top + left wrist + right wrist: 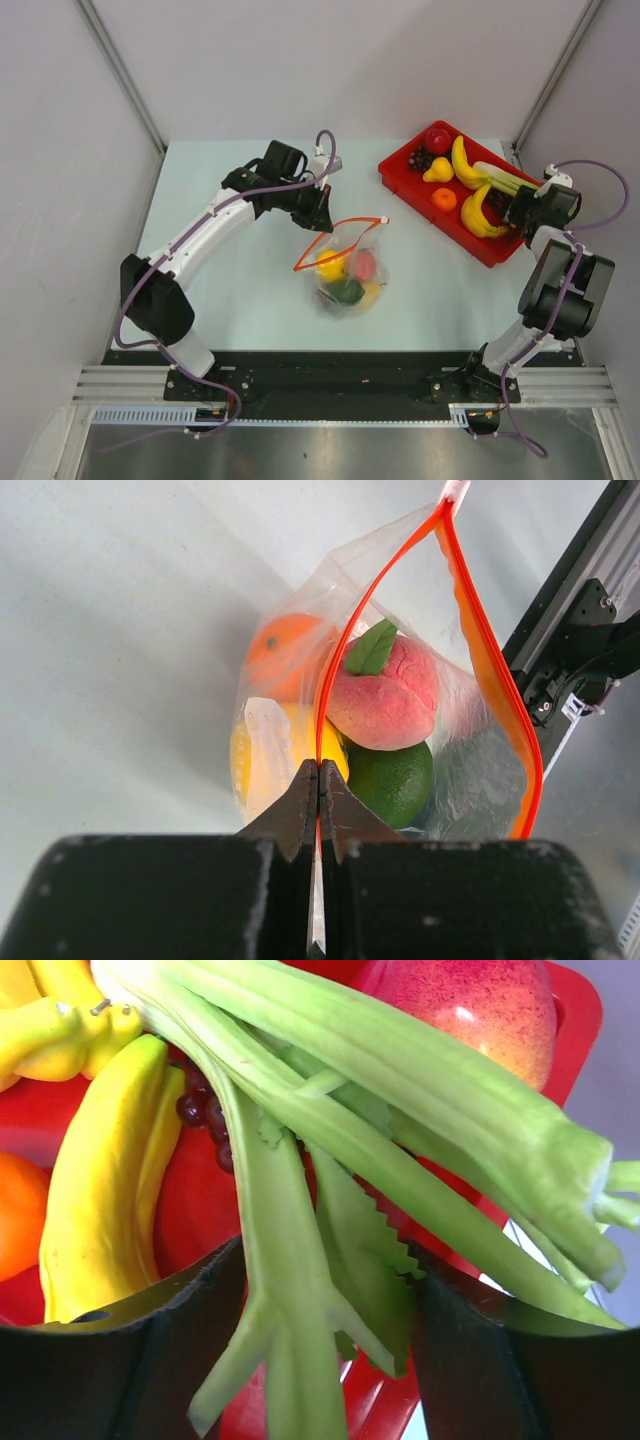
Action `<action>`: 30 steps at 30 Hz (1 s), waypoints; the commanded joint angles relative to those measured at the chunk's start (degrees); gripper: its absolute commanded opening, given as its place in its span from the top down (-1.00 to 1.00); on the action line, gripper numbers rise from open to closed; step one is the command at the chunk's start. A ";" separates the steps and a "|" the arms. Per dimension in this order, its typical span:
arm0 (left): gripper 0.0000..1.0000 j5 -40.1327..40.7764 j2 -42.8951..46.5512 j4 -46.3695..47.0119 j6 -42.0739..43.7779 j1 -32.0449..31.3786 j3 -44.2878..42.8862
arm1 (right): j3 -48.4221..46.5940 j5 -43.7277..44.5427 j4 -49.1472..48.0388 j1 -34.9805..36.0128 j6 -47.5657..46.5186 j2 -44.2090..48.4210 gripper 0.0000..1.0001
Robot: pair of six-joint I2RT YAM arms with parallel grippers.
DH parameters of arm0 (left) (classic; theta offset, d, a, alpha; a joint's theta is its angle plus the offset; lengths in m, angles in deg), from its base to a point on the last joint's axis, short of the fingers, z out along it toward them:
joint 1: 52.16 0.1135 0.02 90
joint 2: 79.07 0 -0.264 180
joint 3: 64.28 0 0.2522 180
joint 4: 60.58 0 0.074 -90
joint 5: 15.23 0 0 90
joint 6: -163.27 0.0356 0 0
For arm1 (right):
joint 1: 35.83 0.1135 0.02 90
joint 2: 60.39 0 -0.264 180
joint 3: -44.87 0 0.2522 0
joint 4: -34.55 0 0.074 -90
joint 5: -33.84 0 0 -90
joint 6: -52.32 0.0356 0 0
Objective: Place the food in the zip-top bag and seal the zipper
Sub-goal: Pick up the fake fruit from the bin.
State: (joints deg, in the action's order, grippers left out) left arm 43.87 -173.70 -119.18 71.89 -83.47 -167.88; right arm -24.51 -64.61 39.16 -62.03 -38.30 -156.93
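The left tool [318,765] is pinching one side of the zipper [488,650]. Its two fingers are pressing tight together on the thin orange-red strip. I think it is holding that edge up so the mouth of the zip-top bag [350,268] is gaping wide for more food.

The bag is lying in the middle of the worktop [230,290], right in front of the left tool. Four toy fruits are sitting inside it. There is an orange fruit [280,645], a pink peach [385,695] with a green leaf, a round green fruit [395,780] and a yellow fruit [265,755]. They are all bunching together at the bottom of the bag.

The right tool [325,1270] is hanging over the red tray [400,165] on the right side, well apart from the bag. Its fingers are standing open, one on each side of a celery stalk [420,1070]. They do not look like they are squeezing it.

More food is waiting in the tray: a red apple [470,1000], a pear [437,171], a little orange [444,199] and dark grapes [419,158]. They are lying beside the bananas [100,1180].

I think the right tool is getting ready to pick something from the tray. The zipper is not shut yet, so the sealing is waiting until the food is in.
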 commanded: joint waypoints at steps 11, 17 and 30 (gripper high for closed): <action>1.00 -1.36 0.50 0.63 0.51 0.72 -2.00 | 0.77 -2.87 8.70 0.18 -0.96 4.68 0.65; 0.99 -1.45 0.94 0.28 -0.02 0.72 -2.00 | 0.86 -9.64 19.85 -0.44 2.55 12.32 0.70; 1.00 -1.19 2.52 0.02 -0.55 0.72 -1.04 | 0.77 -25.64 34.10 1.32 0.80 27.08 0.88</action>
State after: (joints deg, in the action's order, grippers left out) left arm 43.89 -173.70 -119.26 71.75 -83.10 -167.88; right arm -23.33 -81.83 67.99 -62.07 -36.03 -136.18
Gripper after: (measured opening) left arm 0.003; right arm 0.414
